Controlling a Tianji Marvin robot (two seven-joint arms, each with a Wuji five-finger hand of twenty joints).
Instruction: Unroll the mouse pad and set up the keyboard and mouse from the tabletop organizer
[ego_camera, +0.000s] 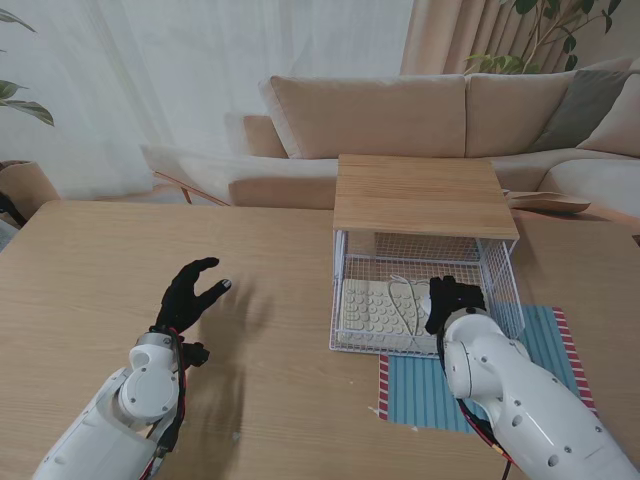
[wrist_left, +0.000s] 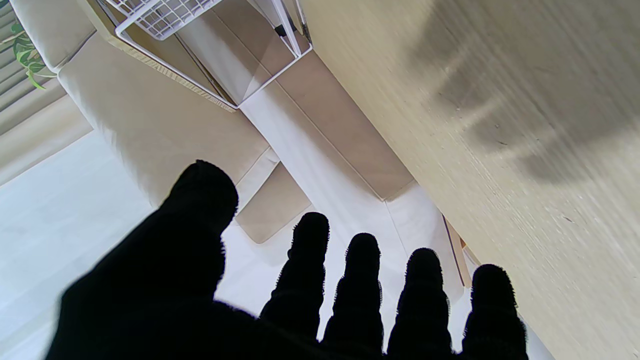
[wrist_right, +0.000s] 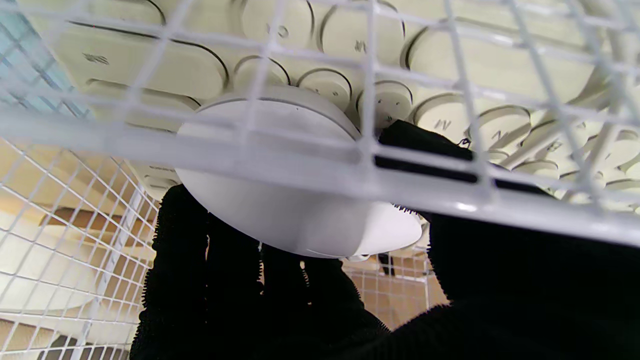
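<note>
Stand view: right hand (ego_camera: 455, 300) is reaching into the wire organizer (ego_camera: 497, 262), over the keyboard (ego_camera: 378, 312); mouse pad (ego_camera: 540, 345) is lying flat beside the organizer. Left hand (ego_camera: 190, 295) is hovering spread and empty over the counter (ego_camera: 90, 290), well apart. Right wrist view: fingers (wrist_right: 182, 235) are closing around the mouse (wrist_right: 280, 200), which is resting on the keyboard. Next move likely needs a lift clearing the organizer's front rim; room is tight.

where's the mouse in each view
Stand view: the mouse is a small white shape inside the wire organizer, at the right hand, on the keyboard.
Left wrist view: not in it; only a corner of the organizer shows.
Right wrist view: the mouse fills the middle, gripped by the black fingers, against the keyboard keys.
Shared landmark: the white wire organizer.
</note>
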